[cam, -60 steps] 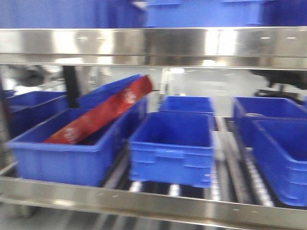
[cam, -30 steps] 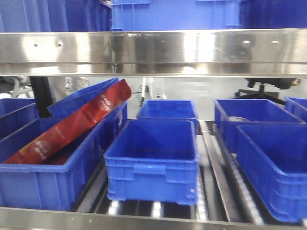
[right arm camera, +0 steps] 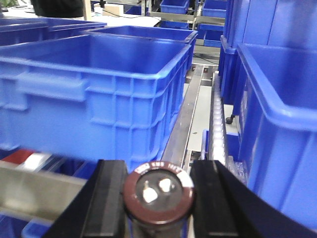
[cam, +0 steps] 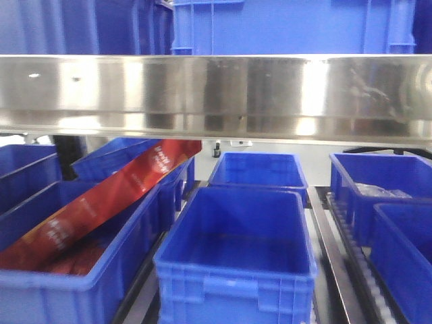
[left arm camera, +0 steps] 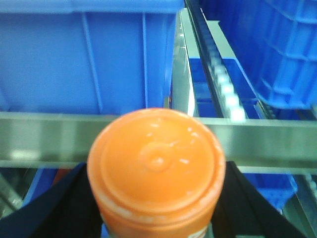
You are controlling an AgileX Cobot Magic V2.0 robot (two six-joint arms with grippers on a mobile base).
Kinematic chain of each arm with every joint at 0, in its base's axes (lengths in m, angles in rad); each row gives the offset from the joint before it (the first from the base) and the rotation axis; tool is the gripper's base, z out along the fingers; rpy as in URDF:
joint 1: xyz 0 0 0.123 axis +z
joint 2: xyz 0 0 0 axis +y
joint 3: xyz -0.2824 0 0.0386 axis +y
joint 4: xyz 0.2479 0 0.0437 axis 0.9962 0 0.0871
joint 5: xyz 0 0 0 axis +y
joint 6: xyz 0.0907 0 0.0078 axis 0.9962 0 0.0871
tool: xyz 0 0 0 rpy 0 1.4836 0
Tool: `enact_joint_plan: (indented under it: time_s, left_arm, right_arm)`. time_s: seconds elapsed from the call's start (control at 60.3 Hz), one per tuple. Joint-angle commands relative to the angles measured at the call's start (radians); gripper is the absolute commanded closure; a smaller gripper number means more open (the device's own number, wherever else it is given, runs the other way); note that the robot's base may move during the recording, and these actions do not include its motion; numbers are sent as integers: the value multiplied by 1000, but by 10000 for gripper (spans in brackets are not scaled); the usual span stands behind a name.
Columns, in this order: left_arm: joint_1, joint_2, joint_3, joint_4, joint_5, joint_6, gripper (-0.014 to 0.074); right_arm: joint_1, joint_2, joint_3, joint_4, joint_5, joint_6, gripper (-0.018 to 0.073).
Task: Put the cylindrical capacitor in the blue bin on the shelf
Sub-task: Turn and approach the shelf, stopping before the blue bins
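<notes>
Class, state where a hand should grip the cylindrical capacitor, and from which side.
Pinch its curved wall from two opposite sides, as the right hand does. The cylindrical capacitor is stubby and round; its flat end carries two terminals, probably best left untouched.

front and wrist views (all close) toward the shelf (cam: 216,94)

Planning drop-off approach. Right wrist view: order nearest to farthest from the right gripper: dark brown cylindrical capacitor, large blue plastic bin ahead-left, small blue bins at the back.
1. Dark brown cylindrical capacitor: clamped in the right gripper.
2. Large blue plastic bin: ahead, to the left.
3. Small blue bins: far back, top centre.
</notes>
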Motion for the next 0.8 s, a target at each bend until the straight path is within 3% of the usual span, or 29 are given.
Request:
enact_joint_plan:
  time_s: [0.0,0.78]
  left_arm:
    - [-3,-7,-6,-2,-23,-1,707]
    - [-3,-6,-6,-2,-48,-1,707]
  right_arm:
    - [0,-3,-6,-6,-31,-2,638]
    - [0,-3,-6,-6,-31,-2,638]
